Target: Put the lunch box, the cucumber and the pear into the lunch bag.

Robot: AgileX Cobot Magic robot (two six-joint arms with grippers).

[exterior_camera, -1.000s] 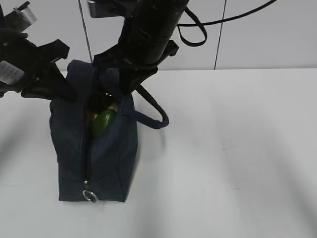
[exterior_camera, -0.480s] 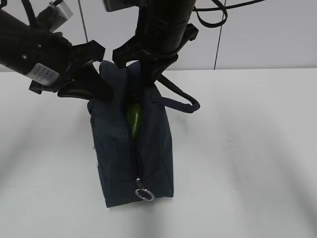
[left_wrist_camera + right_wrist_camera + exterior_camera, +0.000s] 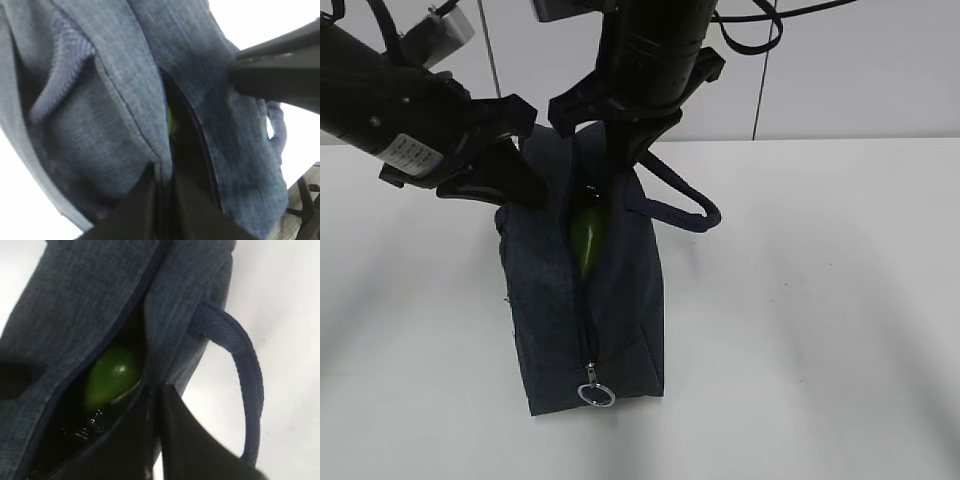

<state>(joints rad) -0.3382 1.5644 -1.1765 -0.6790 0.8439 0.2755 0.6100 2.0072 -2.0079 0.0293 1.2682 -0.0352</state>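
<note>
Your lunch bag (image 3: 605, 300) stands upright on the white desk (image 3: 820, 300), left of the middle, its zipped end toward you with the metal ring pull (image 3: 595, 393) hanging low on the near face. The zipper is closed along the near part and gapes at the far part, where the cucumber (image 3: 587, 235) shows green in the slit. You can see the same green end in the right wrist view (image 3: 112, 375), lying inside the opening. Part of the clear lunch box glints inside the opening too, but the pear is not visible from any view.

Your left gripper (image 3: 525, 185) is pinched tight on the left rim of the bag's opening, the fabric bunched between its fingers in the left wrist view (image 3: 160, 200). Your right gripper (image 3: 625, 165) is pinched on the right rim, just beside the loop handle (image 3: 685, 205), which sticks out to the right. Both grippers are near each other at the bag's far end.
</note>
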